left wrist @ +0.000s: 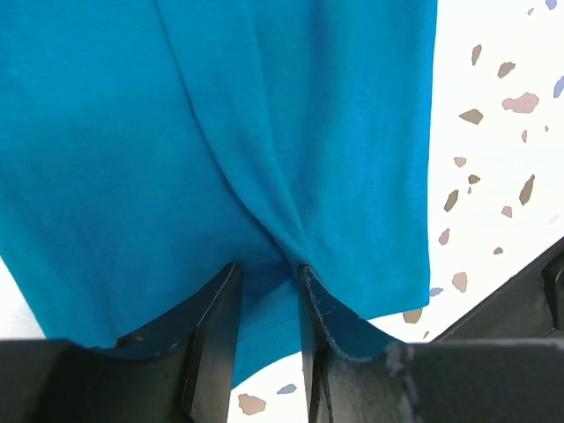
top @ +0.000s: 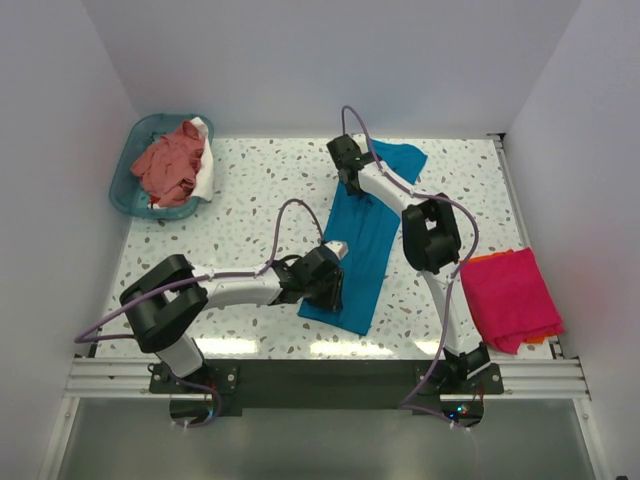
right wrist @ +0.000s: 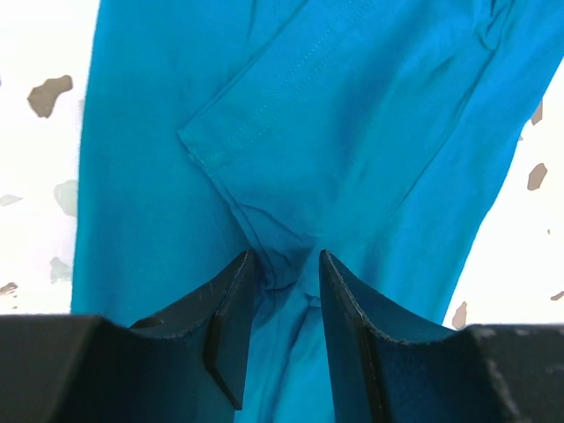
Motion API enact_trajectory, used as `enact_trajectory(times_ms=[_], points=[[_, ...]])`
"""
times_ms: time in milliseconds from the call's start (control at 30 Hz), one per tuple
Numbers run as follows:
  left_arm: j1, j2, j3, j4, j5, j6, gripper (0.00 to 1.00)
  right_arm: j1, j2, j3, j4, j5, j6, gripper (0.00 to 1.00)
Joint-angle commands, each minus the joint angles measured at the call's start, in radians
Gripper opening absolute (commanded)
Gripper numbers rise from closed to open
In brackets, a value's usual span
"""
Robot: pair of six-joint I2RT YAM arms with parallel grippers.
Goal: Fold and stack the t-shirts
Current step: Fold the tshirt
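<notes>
Speckled white tabletop, white walls around. Teal shirt lies mid-table as a long folded strip of soft, limp knit with stitched hems. Left fingers are part open over the cloth at its near end; right fingers are part open over a fold toward the far end, by a sleeve. My worry: thin pinches may slip, or uneven lifting may drag the layers askew and undo the fold. Pink shirt lies folded at right.

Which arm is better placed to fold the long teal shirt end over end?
Left, probably: the left gripper is part open over the teal t-shirt at its near hem and can grip and carry it forward. The right gripper is part open over the far sleeve end, its arm stretched out.
</notes>
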Motion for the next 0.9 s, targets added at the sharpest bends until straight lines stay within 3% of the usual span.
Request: enact_trajectory(times_ms=[0, 233, 367, 533, 867], points=[[-0.012, 0.01, 0.039, 0.033, 0.02, 0.008, 0.37, -0.011, -0.005, 0.045, -0.003, 0.052, -0.027, 0.39], [-0.028, 0.03, 0.054, 0.041, 0.032, 0.011, 0.37, -0.025, -0.007, 0.032, 0.0, 0.055, -0.015, 0.32], [-0.034, 0.03, 0.059, 0.039, 0.034, 0.011, 0.37, -0.036, -0.023, -0.004, 0.007, 0.053, 0.007, 0.2], [-0.037, 0.026, 0.063, 0.036, 0.034, 0.018, 0.38, -0.048, -0.072, -0.07, 0.038, 0.038, 0.042, 0.11], [-0.051, 0.032, 0.06, 0.038, 0.041, 0.026, 0.35, -0.109, -0.171, -0.186, 0.082, -0.054, 0.12, 0.06]])
